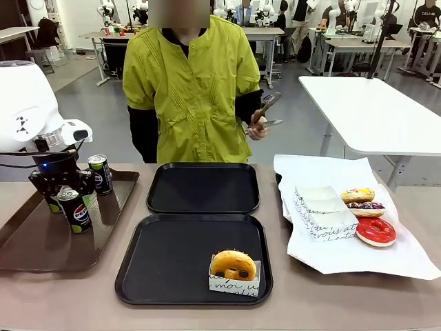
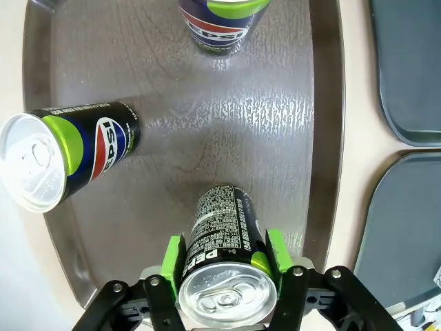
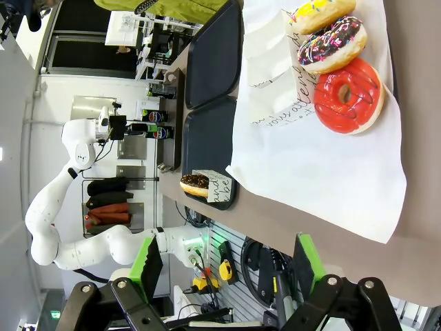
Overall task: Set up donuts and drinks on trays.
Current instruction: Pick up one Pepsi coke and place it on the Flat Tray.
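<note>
Black with green trim, the gripped can point(image 2: 220, 234) stands at the bottom centre of your left wrist view. The left claw point(image 2: 224, 258) has its green pads pressed on both of the can's sides, so it is closed around the can. The can is upright on the brown tray point(image 2: 275, 138). Two more cans share that tray: one point(image 2: 69, 158) at the left edge of the frame and one point(image 2: 220, 24) at the top.

In your front view, the two black trays sit in the middle, the far tray point(image 1: 203, 187) bare. The near tray point(image 1: 172, 262) carries one chocolate donut point(image 1: 233, 264) in a printed sleeve at its lower right corner. At the right, white paper point(image 1: 344, 255) holds a yellow donut point(image 1: 357, 195), a chocolate donut point(image 1: 365, 207) and a red donut point(image 1: 375, 231), beside spare sleeves point(image 1: 324, 214). The person at the top centre holds tongs point(image 1: 265, 114).

In your right wrist view, the right claw point(image 3: 226, 258) stands wide open at the bottom, gripping nothing.
</note>
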Motion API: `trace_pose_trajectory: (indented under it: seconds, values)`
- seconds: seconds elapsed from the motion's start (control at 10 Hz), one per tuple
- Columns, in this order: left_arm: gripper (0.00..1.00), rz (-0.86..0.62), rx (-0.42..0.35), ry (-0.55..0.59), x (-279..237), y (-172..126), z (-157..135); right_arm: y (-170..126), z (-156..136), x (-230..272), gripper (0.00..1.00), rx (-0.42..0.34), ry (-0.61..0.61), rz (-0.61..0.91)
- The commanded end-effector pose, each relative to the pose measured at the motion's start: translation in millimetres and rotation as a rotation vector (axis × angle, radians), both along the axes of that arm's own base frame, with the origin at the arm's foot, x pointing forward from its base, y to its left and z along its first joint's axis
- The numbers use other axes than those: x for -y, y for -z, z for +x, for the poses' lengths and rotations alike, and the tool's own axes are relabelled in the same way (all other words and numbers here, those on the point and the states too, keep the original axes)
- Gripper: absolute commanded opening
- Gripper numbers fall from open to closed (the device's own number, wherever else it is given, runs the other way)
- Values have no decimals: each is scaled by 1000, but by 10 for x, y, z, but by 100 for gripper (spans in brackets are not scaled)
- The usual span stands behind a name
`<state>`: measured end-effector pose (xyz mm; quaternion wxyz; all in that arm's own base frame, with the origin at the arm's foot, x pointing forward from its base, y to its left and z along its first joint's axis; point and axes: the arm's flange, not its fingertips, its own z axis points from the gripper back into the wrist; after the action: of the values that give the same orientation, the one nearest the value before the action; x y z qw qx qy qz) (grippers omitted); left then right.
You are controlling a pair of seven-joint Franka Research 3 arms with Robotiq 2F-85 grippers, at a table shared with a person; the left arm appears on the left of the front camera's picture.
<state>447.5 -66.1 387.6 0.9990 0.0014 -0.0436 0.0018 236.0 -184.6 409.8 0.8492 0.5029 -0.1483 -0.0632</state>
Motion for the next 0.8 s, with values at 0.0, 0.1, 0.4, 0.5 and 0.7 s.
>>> trace_pose_trajectory:
  seconds: [0.0, 0.1, 0.4, 0.5, 0.7]
  values:
    - [0, -17, -24, -23, -11, -21, -34, 6, 16, 6, 100, 24, -4, 15]
    - [39, -18, -27, -25, -18, -33, -36, 6, 16, 6, 100, 24, -4, 15]
    - [24, -19, -1, 81, 188, -538, -221, 6, 16, 6, 100, 24, -4, 15]
    - [24, -27, -17, 129, 331, -804, -348, 6, 16, 6, 100, 24, -4, 15]
    - [24, 43, -4, 165, 621, -1294, -713, 6, 16, 6, 100, 24, -4, 15]
